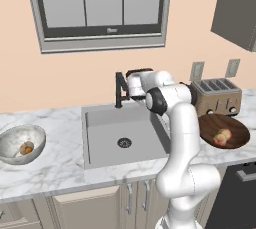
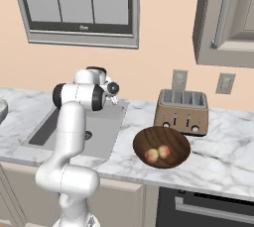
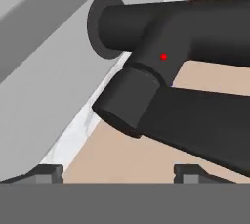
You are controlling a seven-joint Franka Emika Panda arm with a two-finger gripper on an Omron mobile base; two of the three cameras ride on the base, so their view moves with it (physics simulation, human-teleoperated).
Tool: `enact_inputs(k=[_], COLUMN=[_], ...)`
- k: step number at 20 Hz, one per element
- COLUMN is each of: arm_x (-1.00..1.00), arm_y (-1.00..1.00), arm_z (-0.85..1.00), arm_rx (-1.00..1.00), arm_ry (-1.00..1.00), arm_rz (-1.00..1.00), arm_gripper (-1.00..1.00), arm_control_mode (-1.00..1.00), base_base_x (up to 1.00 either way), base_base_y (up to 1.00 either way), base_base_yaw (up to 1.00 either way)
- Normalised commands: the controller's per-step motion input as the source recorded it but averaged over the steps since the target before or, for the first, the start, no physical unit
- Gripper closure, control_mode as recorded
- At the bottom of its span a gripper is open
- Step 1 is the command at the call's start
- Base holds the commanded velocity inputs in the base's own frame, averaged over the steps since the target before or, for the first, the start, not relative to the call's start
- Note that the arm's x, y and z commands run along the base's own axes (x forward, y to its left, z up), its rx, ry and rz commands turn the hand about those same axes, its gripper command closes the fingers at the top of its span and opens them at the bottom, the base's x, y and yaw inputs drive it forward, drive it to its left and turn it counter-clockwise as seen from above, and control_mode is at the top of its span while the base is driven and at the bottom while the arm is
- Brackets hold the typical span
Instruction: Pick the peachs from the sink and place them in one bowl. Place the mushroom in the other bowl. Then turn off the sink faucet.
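Observation:
The black sink faucet (image 1: 120, 89) stands at the back rim of the grey sink (image 1: 105, 138). My gripper (image 1: 127, 87) is right beside it, at the height of its head. In the hand view the faucet's post, lever and spout (image 3: 166, 66) loom close ahead of my gripper (image 3: 120, 171). Its fingertips (image 3: 49, 171) stand wide apart, open, with nothing between them. Two peachs (image 1: 221, 135) (image 2: 158, 154) lie in the brown wooden bowl (image 1: 235, 123) (image 2: 149, 137) on the right counter. The mushroom (image 1: 26, 148) lies in the grey speckled bowl (image 1: 20, 130) on the left counter.
A toaster (image 1: 216, 95) (image 2: 182, 109) stands behind the wooden bowl against the wall. A window hangs above the sink and a wall cabinet (image 2: 225, 18) at the upper right. The sink's drain (image 1: 124, 142) shows in the bare basin.

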Motion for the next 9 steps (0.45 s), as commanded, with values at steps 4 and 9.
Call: enact_inputs(k=[4,9], arm_x=[-0.19,-0.65], arm_y=[-0.21,-0.64], arm_z=[0.0,0.26], arm_rx=[-0.01,0.17], arm_ry=[-0.1,0.0], arm_rz=[0.11,0.1], arm_gripper=[-1.0,-1.0], arm_control_mode=[-1.0,-1.0], base_base_x=[0.0,0.0], base_base_y=[0.0,0.0], base_base_yaw=[0.0,0.0])
